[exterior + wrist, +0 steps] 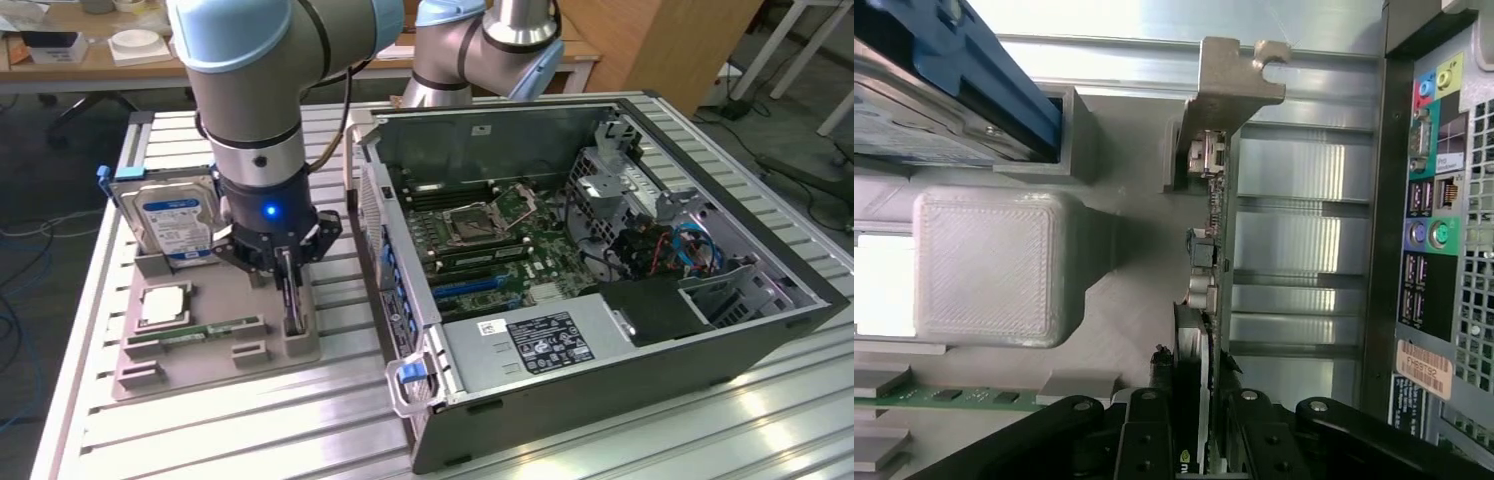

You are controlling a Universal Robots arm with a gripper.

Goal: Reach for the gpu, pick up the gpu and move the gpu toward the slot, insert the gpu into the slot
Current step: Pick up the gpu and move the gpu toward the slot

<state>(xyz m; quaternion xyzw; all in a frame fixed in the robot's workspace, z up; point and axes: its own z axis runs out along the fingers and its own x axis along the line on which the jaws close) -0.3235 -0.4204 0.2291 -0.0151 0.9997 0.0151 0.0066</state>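
We see the gripper (1196,415) pinching the gpu (1211,255) across its faces, the card standing on edge in the tray (200,372) (which leaves both faces free to grasp), at nine o'clock from the case (627,380) in the exterior view.

bright overhead light, glare on table (747,425) slats

A camera off my arm looks down at a slant from mid-distance, tray (200,372) at frame left, open case (641,385) at right, while my wrist camera peers close along the gpu (1212,230), sharing the tray and the case's rear.
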